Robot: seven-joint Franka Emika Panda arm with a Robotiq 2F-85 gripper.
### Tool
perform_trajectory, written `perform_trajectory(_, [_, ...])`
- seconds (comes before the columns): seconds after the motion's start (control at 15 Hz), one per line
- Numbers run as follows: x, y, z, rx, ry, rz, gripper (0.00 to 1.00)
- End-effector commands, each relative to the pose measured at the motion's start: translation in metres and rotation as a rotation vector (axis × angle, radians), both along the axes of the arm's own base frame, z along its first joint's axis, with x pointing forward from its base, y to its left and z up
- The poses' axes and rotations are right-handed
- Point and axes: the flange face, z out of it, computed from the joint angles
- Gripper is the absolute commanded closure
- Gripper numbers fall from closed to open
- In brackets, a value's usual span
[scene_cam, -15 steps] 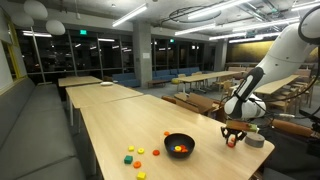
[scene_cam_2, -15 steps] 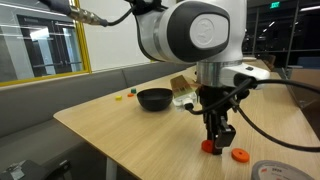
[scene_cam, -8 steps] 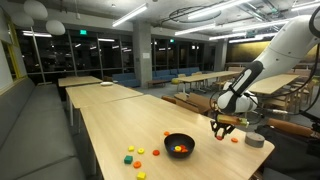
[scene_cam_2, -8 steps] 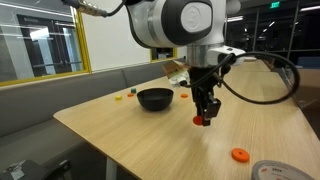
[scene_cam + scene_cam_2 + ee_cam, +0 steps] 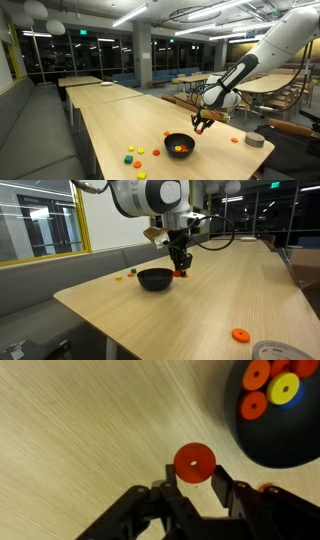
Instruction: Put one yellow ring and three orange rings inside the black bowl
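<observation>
A: So, where is the gripper (image 5: 200, 123) at this moment?

B: It hangs over the table (image 5: 110, 125), just to the right of the black bowl (image 5: 179, 147) in both exterior views.

A: And its fingers (image 5: 222, 482), how do they stand?

B: They are pressed in on one orange ring (image 5: 193, 462). In the wrist view the ring sits flat between the two tips, with the wood of the table under it.

A: Is something in the bowl?

B: Yes. The wrist view shows a yellow ring (image 5: 285, 388) and at least two orange rings (image 5: 253, 405) inside it, close together. A further orange spot at the top edge is cut off, so perhaps it is a third one; I cannot tell.

A: What else lies on the table?

B: A second orange ring (image 5: 240, 334) lies well to the right of the bowl, near a grey roll of tape (image 5: 255, 141). Some small coloured pieces (image 5: 139, 151) lie to the left of the bowl, on the near part of the table.
</observation>
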Motion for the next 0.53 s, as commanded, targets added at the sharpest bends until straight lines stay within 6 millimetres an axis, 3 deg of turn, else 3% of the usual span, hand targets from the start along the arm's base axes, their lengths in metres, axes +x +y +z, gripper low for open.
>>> perform_trajectory(0.0, [0.034,0.028,0.014,0.001,-0.033,0.066,0.78])
perform_trajectory(0.47, [0.075,0.09,0.004,0.031,-0.032,0.187,0.78])
